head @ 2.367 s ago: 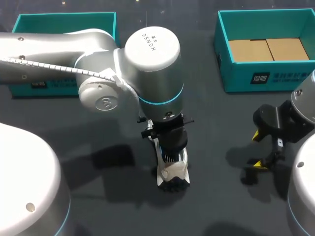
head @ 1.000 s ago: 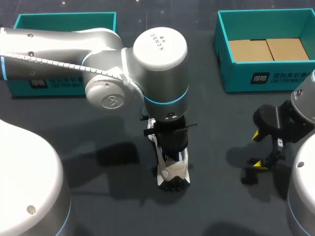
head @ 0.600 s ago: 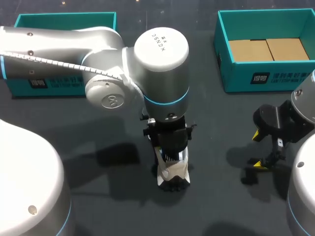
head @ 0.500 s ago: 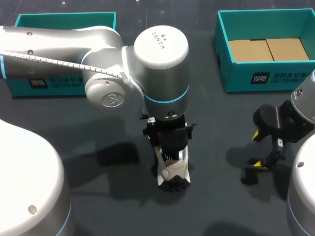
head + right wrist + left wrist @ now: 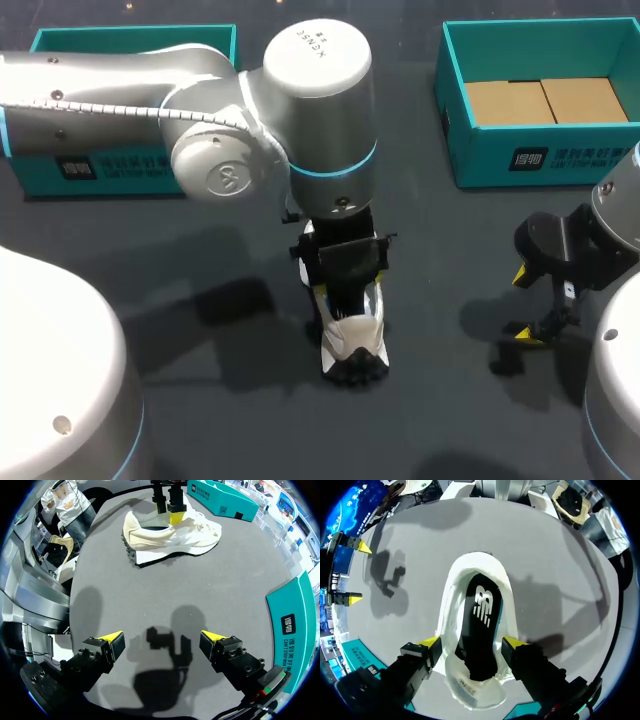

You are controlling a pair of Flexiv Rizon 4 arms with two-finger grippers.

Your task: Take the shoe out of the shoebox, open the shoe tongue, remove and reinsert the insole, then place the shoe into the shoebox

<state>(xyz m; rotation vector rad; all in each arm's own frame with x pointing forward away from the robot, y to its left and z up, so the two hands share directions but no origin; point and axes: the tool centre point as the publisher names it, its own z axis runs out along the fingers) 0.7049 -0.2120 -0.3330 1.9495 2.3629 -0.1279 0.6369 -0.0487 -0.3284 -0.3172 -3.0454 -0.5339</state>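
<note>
A white shoe [image 5: 352, 338] with a dark studded sole stands upright mid-table, heel toward the near edge. In the left wrist view its black insole [image 5: 479, 630] lies flat inside the white shoe [image 5: 451, 605]. My left gripper [image 5: 473, 642] is open just above the shoe's opening, one yellow tip over each side, gripping nothing. The right wrist view shows the shoe [image 5: 170, 532] side-on with my left gripper [image 5: 168, 511] over it. My right gripper [image 5: 523, 305] is open and empty over bare table at the right, far from the shoe. The teal shoebox [image 5: 455, 110] sits at the back right.
A cardboard insert [image 5: 545, 100] lies in the shoebox at the back right. A second teal box [image 5: 130, 45] stands at the back left, partly behind my left arm. In the right wrist view the shoebox's teal wall [image 5: 295, 625] is close beside my right gripper [image 5: 162, 637].
My left gripper has opened and lifted off the shoe, so more of the shoe shows below it. The right arm has not moved.
</note>
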